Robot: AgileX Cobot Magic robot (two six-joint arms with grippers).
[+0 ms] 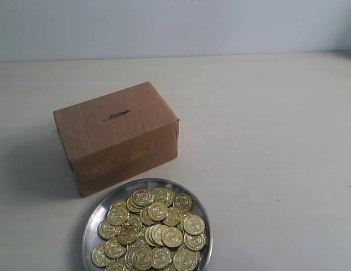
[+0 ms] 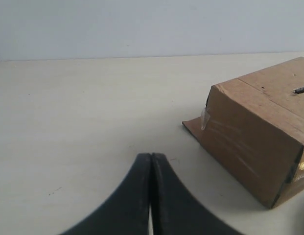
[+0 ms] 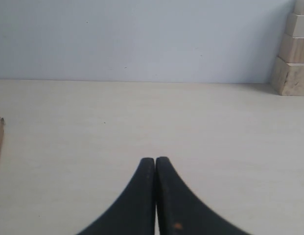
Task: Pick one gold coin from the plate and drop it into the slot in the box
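Coins (image 1: 155, 231) sit heaped on the plate (image 1: 96, 217) just beside your box (image 1: 124, 144), slot (image 1: 117, 116) in box top, w/ left gripper (image 2: 151, 156) & right gripper (image 3: 155, 160) both clenched empty, apart from box.

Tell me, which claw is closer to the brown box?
Left. The left gripper, shut, has the box close by, large in its view. The right gripper, shut, catches only a sliver of it at its picture's edge, so seems farther.

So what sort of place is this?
Probably a robot test bench, not a home: a bare pale table against a plain wall, holding a cardboard box with a slot and a metal plate heaped with gold coins.
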